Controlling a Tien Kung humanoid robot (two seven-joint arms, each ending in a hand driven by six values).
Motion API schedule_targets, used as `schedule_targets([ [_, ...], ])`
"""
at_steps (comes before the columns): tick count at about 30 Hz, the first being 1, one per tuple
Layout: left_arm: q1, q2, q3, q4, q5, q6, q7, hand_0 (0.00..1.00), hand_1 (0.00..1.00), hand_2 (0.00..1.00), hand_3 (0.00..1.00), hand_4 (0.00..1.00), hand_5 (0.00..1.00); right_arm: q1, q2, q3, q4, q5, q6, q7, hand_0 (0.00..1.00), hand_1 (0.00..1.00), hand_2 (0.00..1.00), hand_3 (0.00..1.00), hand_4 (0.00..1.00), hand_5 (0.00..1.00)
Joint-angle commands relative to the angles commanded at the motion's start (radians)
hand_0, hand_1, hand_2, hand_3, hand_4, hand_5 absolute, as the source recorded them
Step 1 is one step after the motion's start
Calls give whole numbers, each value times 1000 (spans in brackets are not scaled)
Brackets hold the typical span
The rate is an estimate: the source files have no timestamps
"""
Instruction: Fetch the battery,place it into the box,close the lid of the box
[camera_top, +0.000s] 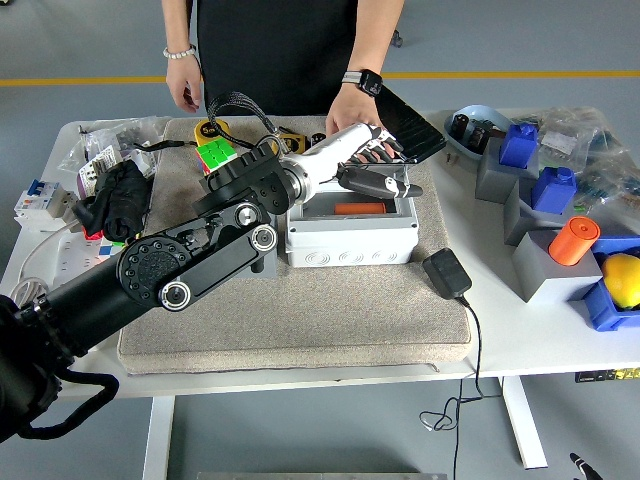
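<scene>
A light grey box (350, 240) stands on a grey mat (300, 320) in the middle of the table. An orange battery (358, 209) lies inside it. My left hand (372, 168) reaches in from the lower left and is shut on the box's hinged lid (402, 186), which is tilted low over the opening with a gap still showing. A person stands at the far side. One of their hands (352, 106), with a watch, rests just behind the box.
A black power adapter (445, 272) with its cable lies right of the box. Grey blocks, blue parts, an orange cylinder (572, 238) and a yellow object (622, 278) crowd the right side. A black bundle (120, 195), bags and a green cube (215, 153) sit at the left.
</scene>
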Motion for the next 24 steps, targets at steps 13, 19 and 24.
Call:
schedule_targets([
  [13, 15, 2, 19, -18, -20, -20, 22, 428, 652, 684, 743, 998, 529, -1, 1, 1, 0, -2, -1, 2, 706, 679, 671, 583, 960, 503],
  [19, 17, 3, 21, -16, -29, -15, 12, 422, 651, 680, 740, 998, 536, 1, 1, 3, 0, -3, -2, 2, 705, 678, 671, 583, 960, 503],
  [24, 21, -1, 45, 20, -69, 6, -27, 420, 647, 677, 738, 998, 540, 1, 1, 1, 0, -1, -2, 2, 707, 678, 671, 583, 961, 503],
])
